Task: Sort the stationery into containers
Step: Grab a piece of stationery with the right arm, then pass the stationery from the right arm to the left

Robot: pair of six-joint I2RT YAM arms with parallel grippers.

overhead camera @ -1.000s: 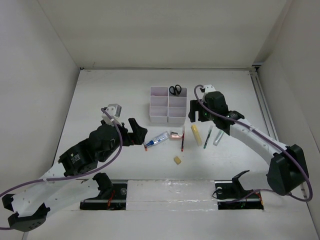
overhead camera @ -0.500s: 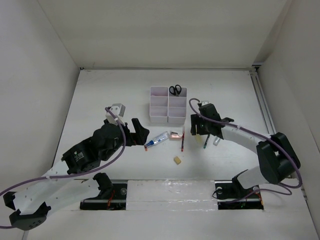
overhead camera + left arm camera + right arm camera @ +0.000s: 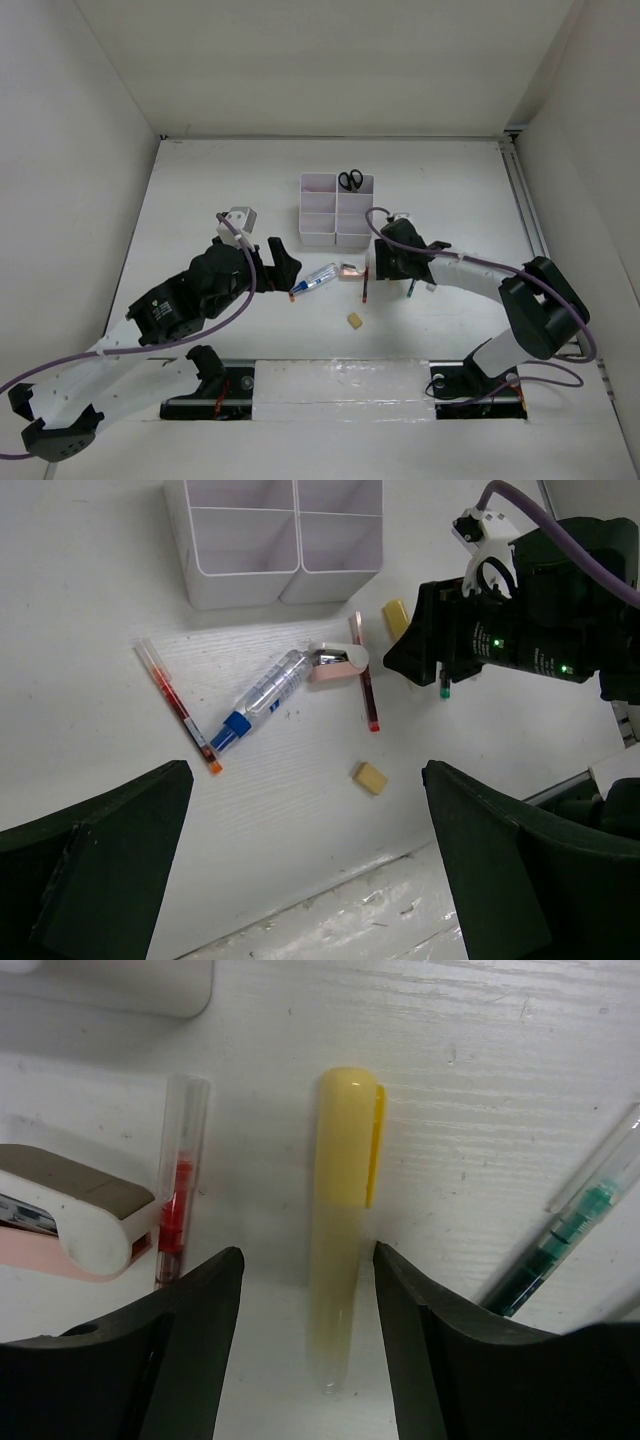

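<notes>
Right gripper (image 3: 305,1300) spread open astride yellow highlighter (image 3: 340,1210), frame centre; left gripper (image 3: 310,855) open, empty | done: scissors (image 3: 350,180) in organizer (image 3: 320,240), upper centre | left: tube (image 3: 262,698); pens (image 3: 180,708); eraser (image 3: 370,778)

From above, the right gripper (image 3: 385,266) hides the yellow highlighter (image 3: 343,1210); right wrist cam crops green pen (image 3: 562,1240) & organizer (image 3: 110,982).

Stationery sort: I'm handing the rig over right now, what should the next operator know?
Left gripper open, empty, near the tube.
Right gripper open, straddling the yellow highlighter, not gripping it.
Done: only the scissors sit in the organizer, far right compartment.
Left on the table: tube, highlighter, red pen, second red pen, green pen, eraser, pink piece.
Likely next: close on the highlighter.
</notes>
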